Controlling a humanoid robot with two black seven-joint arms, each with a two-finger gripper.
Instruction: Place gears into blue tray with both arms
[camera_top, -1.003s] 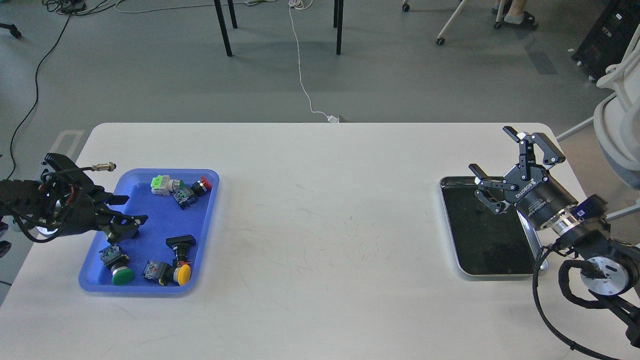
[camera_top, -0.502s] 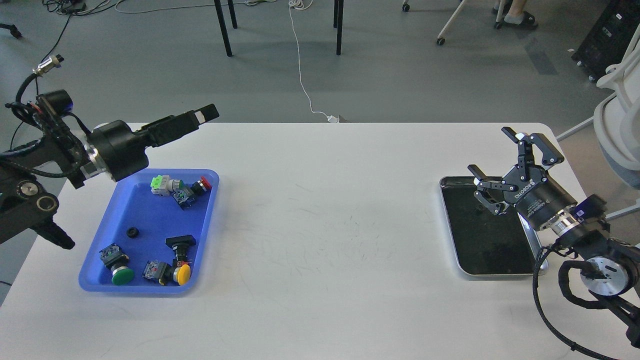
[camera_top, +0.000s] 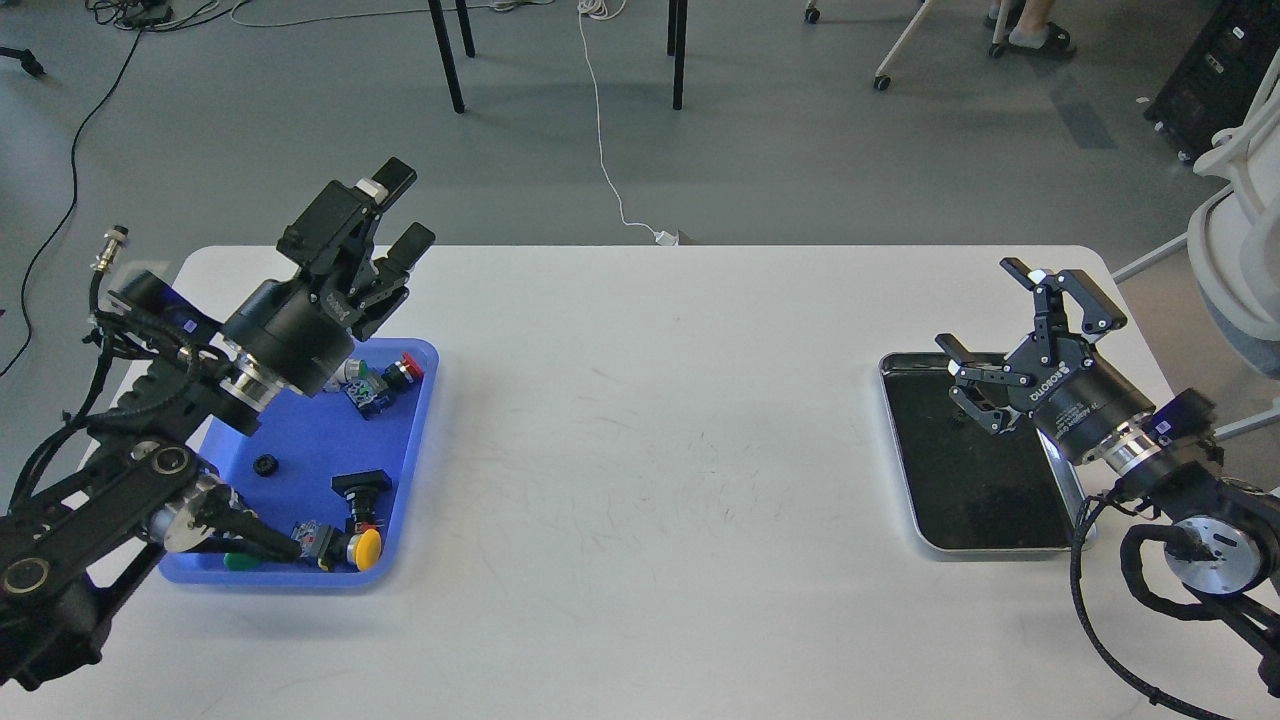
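One small black gear (camera_top: 265, 465) lies on the floor of the blue tray (camera_top: 300, 430) at the table's left. My left gripper (camera_top: 405, 212) is raised above the tray's far edge, pointing up and away, open with nothing between its fingers. The left arm covers the tray's left side. My right gripper (camera_top: 980, 305) hovers over the far end of the metal tray (camera_top: 985, 490) at the right, open and empty. I cannot make out any gear on that tray's black mat.
Push-button switches lie in the blue tray: a red one (camera_top: 406, 367), a yellow one (camera_top: 368, 546) and a black-capped one (camera_top: 362, 485). White tabletop (camera_top: 660, 450) stretches between the two trays. A white chair (camera_top: 1235, 240) stands off the table's right edge.
My left gripper has let go of the gear in the blue tray, then risen and swung right, above the tray's far edge. The right arm has barely moved.
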